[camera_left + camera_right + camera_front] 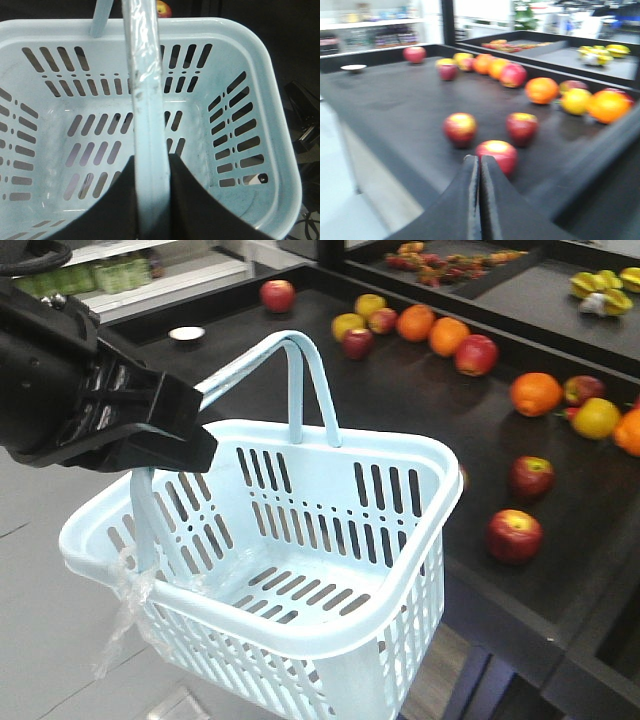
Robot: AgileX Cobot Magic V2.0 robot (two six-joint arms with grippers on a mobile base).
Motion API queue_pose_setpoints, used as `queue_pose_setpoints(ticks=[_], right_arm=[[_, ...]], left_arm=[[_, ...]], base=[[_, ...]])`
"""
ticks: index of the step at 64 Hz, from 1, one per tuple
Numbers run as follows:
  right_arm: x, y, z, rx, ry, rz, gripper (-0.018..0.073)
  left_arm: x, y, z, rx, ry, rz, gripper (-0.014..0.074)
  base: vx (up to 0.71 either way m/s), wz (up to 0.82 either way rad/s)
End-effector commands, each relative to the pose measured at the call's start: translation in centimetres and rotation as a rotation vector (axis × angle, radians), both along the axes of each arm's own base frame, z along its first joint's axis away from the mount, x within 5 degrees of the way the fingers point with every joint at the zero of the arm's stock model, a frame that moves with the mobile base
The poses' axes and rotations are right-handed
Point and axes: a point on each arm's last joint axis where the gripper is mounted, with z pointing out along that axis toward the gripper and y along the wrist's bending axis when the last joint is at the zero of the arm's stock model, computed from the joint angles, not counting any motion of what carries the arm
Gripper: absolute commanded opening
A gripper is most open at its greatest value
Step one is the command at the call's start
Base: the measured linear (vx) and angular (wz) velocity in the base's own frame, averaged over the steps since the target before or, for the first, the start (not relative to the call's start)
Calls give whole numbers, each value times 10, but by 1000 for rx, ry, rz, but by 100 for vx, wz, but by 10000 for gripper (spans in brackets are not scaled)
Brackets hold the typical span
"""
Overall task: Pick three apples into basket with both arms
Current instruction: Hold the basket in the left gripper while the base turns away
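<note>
Basket (330, 635) hangs beside the table's (400, 405) near edge, one handle (250, 362) clamped in the left gripper's (198, 428) jaws. Right gripper (480, 167), jaws together, points toward three apples (496, 149) near that edge.

left end effector (152, 167) clamped, right end effector (480, 162) closed.

Black display table (400, 425), red apples (514, 535), oranges (536, 393), yellow apple (597, 419), small white dish (187, 334)
</note>
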Motion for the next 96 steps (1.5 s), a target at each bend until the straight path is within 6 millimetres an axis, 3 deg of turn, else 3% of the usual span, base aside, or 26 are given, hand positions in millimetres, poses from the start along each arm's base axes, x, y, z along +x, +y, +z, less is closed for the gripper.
queue_pose_setpoints(ticks=[1, 57, 96], right_arm=[[0, 0, 2, -19, -66, -6, -4], [0, 0, 2, -19, -64, -6, -4], [0, 0, 2, -19, -64, -6, -4]], left_arm=[[-7, 1, 18, -104, -74, 6, -8], [-7, 1, 18, -103, -75, 5, -8], [-7, 1, 18, -103, -75, 5, -8]], base=[[-14, 55], [-12, 54], [-2, 26]])
